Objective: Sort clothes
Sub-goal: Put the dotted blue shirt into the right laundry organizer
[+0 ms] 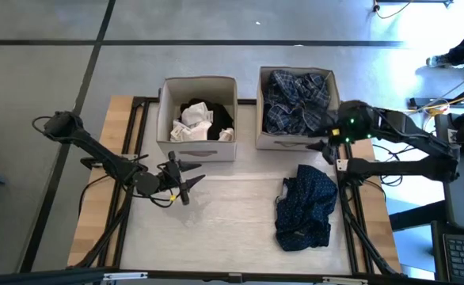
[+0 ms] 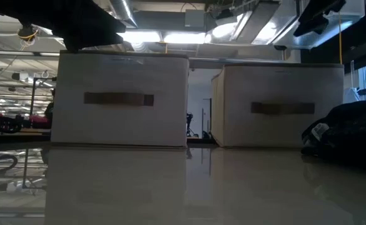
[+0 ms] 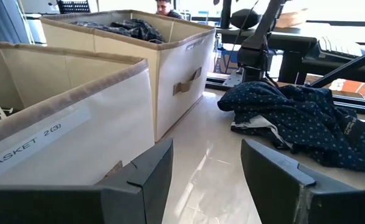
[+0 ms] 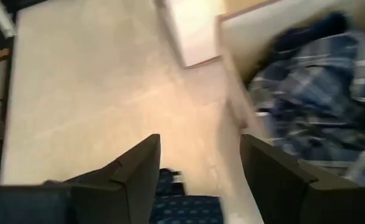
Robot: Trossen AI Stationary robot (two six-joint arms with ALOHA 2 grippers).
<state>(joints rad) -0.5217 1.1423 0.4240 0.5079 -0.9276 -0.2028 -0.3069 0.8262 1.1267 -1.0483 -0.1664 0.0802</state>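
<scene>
Overhead arrangement of two beige fabric boxes at the far side of the table [image 1: 232,222], with two arms flanking them. The left box [image 1: 197,150] holds one black garment [image 1: 222,117] and small white items [image 1: 192,123] whose number cannot be told; the right box [image 1: 295,144] holds one blue plaid garment [image 1: 297,103]. One dark navy patterned garment [image 1: 305,207] lies crumpled on the table in front of the right box, its long axis running from the box side toward the near edge. The left end effector [image 1: 192,180] hovers well above the table in front of the left box, fingers spread and empty, pointing toward the navy garment, which lies well apart to its right; in the left wrist view that garment [image 3: 301,121] appears beyond the spread fingers [image 3: 142,177]. The right end effector [image 1: 325,147] sits at the near right corner of the right box, just beyond the navy garment's far end; its fingers [image 4: 136,168] are spread and hold nothing, with the plaid garment [image 4: 313,106] to one side and a patch of navy fabric [image 4: 182,205] between them.
</scene>
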